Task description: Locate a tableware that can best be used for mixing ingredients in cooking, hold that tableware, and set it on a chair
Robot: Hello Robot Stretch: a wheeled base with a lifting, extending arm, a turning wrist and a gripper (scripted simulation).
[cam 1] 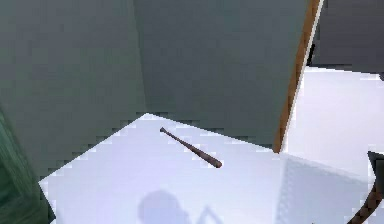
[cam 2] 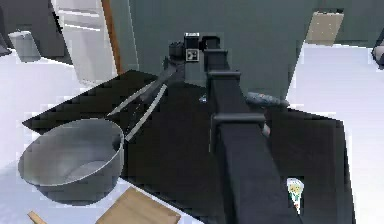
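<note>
A round grey metal bowl [cam 2: 70,160] hangs in the air past the edge of a dark tabletop [cam 2: 180,150] at the arm side view's lower left. The arm [cam 2: 240,150] rises from the bottom edge as a dark square bar, with its white marked squares [cam 2: 190,50] at the far end. From there the gripper [cam 2: 121,124] reaches down-left, and its thin fingers [cam 2: 140,100] end close to the bowl's far rim. The gripper holds the bowl.
A wooden board [cam 2: 140,210] lies at the table's near edge and a small pale object [cam 2: 295,190] lies right of the arm. A white cabinet [cam 2: 85,30] stands beyond. In the forward view a brown baseball bat [cam 1: 190,148] lies on white floor before grey walls [cam 1: 220,60].
</note>
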